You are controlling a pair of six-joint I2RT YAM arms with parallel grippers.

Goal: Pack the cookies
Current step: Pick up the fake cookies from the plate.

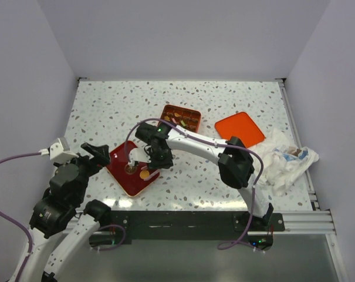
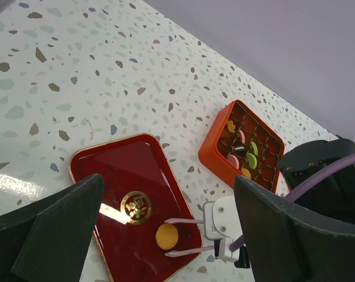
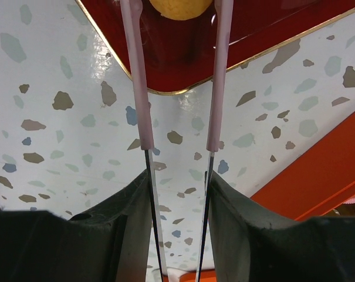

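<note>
Toward the near left corner of the tabletop lies a red tray with a gold emblem at its middle. One orange cookie rests on the tray's near end, between the two thin pink-tipped prongs of the right gripper. The prongs stand just beside the cookie on either side; whether they press it cannot be told. At mid-table sits an orange box with a grid of compartments, several holding cookies in pink, green, yellow and brown. An orange lid lies to its right, a crumpled white cloth at the right edge. Left gripper: fingers spread wide, raised high beside the tray's left side, holding nothing.
</note>
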